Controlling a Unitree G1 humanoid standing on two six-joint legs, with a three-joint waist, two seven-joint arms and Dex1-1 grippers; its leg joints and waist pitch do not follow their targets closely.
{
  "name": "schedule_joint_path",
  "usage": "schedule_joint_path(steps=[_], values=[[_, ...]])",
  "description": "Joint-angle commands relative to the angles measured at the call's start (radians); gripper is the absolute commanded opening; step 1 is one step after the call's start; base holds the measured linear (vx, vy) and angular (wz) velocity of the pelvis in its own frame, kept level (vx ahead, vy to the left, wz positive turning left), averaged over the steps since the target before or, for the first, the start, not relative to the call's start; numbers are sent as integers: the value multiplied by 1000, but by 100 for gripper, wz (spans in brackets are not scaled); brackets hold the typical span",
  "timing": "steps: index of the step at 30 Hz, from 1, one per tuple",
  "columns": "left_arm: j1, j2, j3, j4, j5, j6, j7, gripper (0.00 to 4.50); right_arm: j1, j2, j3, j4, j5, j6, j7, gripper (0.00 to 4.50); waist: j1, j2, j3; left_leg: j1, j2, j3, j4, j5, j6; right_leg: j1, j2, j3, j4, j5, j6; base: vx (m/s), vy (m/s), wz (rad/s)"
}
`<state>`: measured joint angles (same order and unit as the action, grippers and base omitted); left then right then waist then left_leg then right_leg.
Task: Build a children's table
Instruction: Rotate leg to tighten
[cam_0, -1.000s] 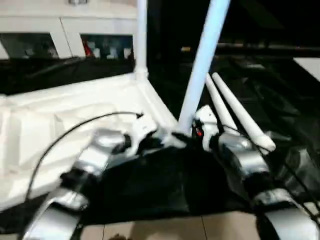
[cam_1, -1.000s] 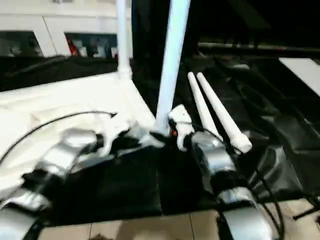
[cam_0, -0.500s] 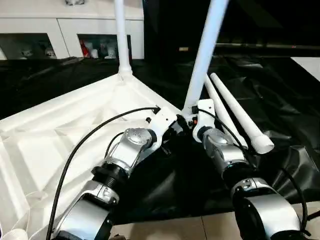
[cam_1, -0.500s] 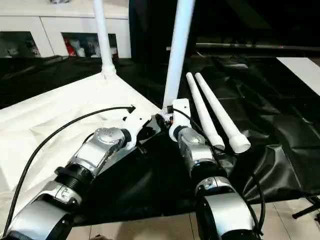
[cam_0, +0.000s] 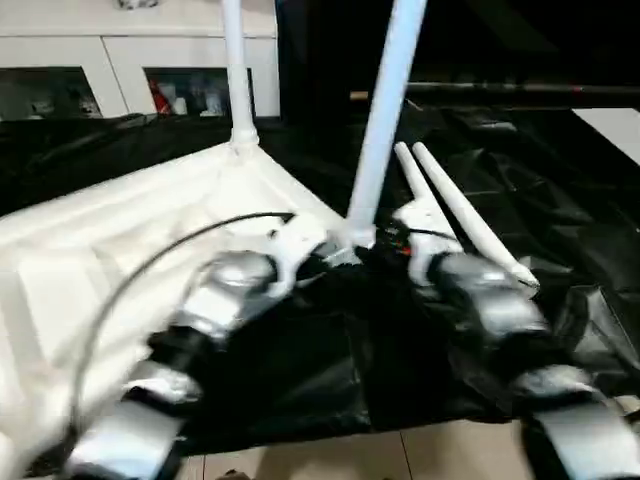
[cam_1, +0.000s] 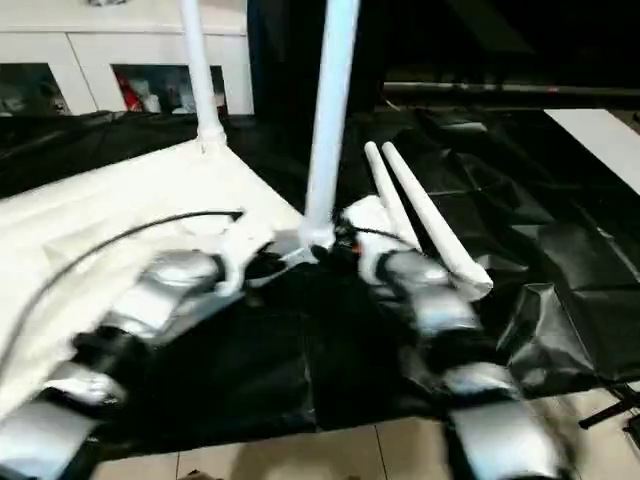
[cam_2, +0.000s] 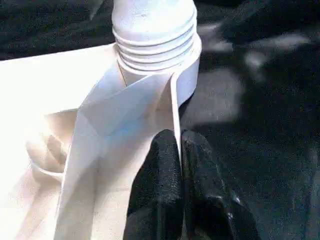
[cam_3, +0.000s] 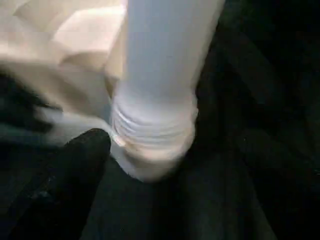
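Observation:
The children's table top (cam_0: 110, 250) lies upside down on the black cover. One white leg (cam_0: 235, 70) stands in its far corner socket. A second leg (cam_0: 385, 110) stands upright in the near corner socket (cam_2: 155, 45). Two loose legs (cam_0: 455, 210) lie side by side to the right. My left gripper (cam_2: 179, 137) is shut on the top's thin rim just below that near socket. My right gripper (cam_0: 388, 240) is at the foot of the near leg (cam_3: 155, 100) from the other side. It is open, with one black finger (cam_3: 75, 170) beside the threaded foot.
A white cabinet with glass doors (cam_0: 100, 60) stands behind the work table. Crumpled black cover (cam_0: 570, 200) spreads to the right. The table's front edge and the tiled floor (cam_0: 400, 460) lie just below my forearms. A black cable (cam_0: 150, 265) arcs over my left forearm.
The head camera has shifted and the picture is blurred. Both grippers stay at the near corner socket, and the leg still stands upright in it.

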<state>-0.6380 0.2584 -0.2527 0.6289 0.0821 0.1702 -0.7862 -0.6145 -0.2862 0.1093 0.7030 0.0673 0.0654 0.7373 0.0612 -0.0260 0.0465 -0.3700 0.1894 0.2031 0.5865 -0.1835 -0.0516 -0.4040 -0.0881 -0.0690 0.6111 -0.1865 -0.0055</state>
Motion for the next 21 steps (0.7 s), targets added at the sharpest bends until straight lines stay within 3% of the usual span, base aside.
schedule_joint_path(steps=[1, 4, 7, 9, 12, 14, 15, 21], values=[[31, 15, -26, -42, -30, -48, -105, 0, 20, -18, 26, -85, 37, 36, 103, 444, 7, -3, -60, 6, 47, -27, -66, -180, 71, 50, -64, 47, -71, -174, -209, 0, 0, 0], [63, 64, -55, -105, -53, -52, -223, 0, 48, -64, 43, -154, 59, 66, 194, 444, 8, 1, -62, 11, 49, -23, -64, -164, 74, 48, -62, 48, -64, -109, -249, 0, 0, 0], [87, 99, -72, -161, -85, -42, -323, 0, 73, -95, 60, -218, 75, 105, 260, 444, 21, 3, -59, 14, 53, -19, -64, -155, 75, 47, -60, 48, -60, -89, -264, 0, 0, 0], [96, 109, -77, -186, -102, -24, -357, 0, 82, -103, 68, -239, 75, 117, 281, 444, 29, 5, -58, 19, 53, -16, -66, -176, 60, 42, -61, 49, -64, -122, -260, 0, 0, 0], [111, 123, -81, -220, -111, -14, -395, 0, 90, -113, 107, -254, 47, 129, 323, 444, 31, 1, -54, 19, 54, -21, -73, -226, 25, 42, -66, 51, -72, -214, -231, 0, 0, 0], [109, 124, -79, -217, -105, -17, -388, 0, 87, -114, 121, -244, 31, 116, 330, 444, 29, -1, -53, 19, 53, -21, -73, -235, 17, 42, -66, 51, -75, -229, -225, 0, 0, 0], [109, 127, -79, -217, -103, -18, -386, 0, 88, -116, 127, -248, 30, 120, 334, 444, 31, -5, -54, 19, 51, -22, -72, -227, 15, 42, -67, 52, -75, -233, -215, 0, 0, 0], [111, 133, -76, -227, -110, -9, -393, 0, 76, -112, 135, -243, 24, 131, 340, 444, 29, -8, -56, 15, 50, -22, -70, -191, 26, 44, -66, 52, -70, -199, -214, 0, 0, 0]])
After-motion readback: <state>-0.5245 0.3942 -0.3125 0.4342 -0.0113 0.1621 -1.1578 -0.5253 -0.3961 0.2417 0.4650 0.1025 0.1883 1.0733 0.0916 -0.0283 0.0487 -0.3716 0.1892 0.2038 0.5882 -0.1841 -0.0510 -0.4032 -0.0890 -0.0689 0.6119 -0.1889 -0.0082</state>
